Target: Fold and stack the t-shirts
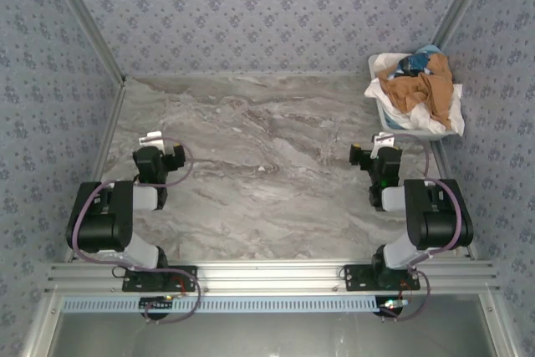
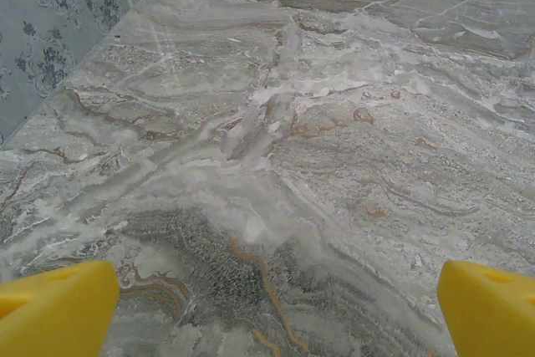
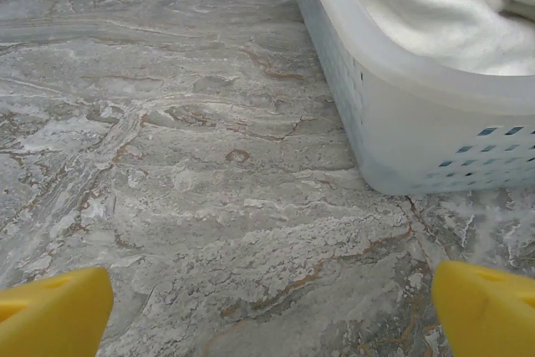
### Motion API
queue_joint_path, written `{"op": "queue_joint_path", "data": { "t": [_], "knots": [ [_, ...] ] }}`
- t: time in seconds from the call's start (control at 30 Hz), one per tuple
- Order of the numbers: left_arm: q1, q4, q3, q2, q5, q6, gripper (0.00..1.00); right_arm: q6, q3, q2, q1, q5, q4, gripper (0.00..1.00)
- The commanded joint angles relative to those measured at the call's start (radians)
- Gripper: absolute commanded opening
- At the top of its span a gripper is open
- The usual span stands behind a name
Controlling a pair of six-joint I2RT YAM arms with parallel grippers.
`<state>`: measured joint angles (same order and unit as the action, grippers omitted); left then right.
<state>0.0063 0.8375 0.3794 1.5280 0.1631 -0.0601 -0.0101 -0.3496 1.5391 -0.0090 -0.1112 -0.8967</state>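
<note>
T-shirts, tan-orange atop white, fill the white tub; left claw and right claw gape empty.

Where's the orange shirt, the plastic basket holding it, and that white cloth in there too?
tan-orange t-shirt [image 1: 415, 89]: top view, its crumpled middle.
white tub [image 3: 418, 135]: right wrist view, its perforated side wall.
white cloth [image 3: 435, 6]: right wrist view, a fold just inside the tub's rim.

Tan-orange t-shirt (white tub)
</note>
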Motion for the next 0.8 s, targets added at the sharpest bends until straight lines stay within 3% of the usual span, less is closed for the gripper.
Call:
{"op": "queue_joint_path", "data": {
  "t": [0.0, 0.6, 0.67, 0.77],
  "knots": [
    [-0.003, 0.005, 0.02, 0.006, -0.021, 0.013, 0.98, -0.005, -0.012, 0.003, -0.006, 0.004, 0.004, 1.0],
    [-0.002, 0.005, 0.019, 0.005, -0.021, 0.013, 0.98, -0.005, -0.012, 0.002, -0.007, 0.011, 0.005, 1.0],
    [-0.004, 0.031, 0.005, -0.013, -0.002, 0.006, 0.98, 0.017, 0.018, -0.03, 0.004, -0.054, -0.04, 1.0],
    [-0.07, -0.165, 0.035, -0.204, 0.187, 0.024, 0.98, 0.024, -0.024, -0.289, 0.11, -0.304, 0.194, 1.0]
  ]
}}
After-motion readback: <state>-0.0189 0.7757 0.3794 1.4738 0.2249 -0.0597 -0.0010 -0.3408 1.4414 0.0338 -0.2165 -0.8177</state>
